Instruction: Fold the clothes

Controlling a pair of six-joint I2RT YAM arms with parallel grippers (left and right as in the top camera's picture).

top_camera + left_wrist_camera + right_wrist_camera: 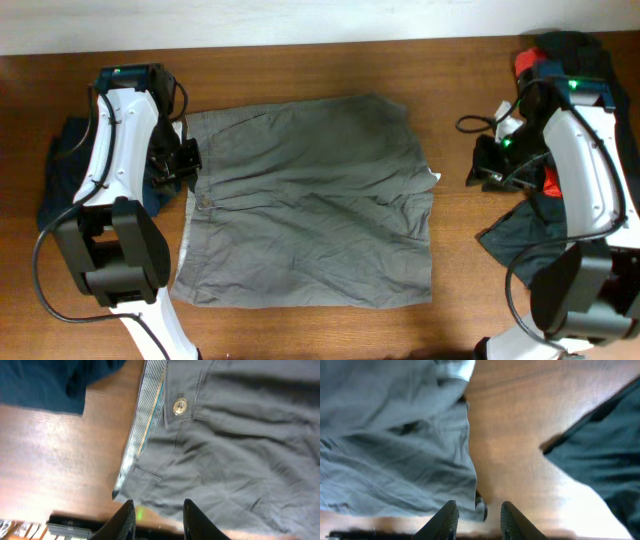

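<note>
Grey shorts (310,200) lie flat on the table (450,90).
The left gripper (159,506) and the right gripper (478,506) are each a little open, with nothing held.

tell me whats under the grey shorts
The wooden table shows around the grey shorts, which lie spread on it. Anything beneath the cloth is covered, so I cannot tell.

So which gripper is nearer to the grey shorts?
Left. The left gripper is at the waistband of the grey shorts; the right gripper stands off their opposite edge, with bare table between.
</note>
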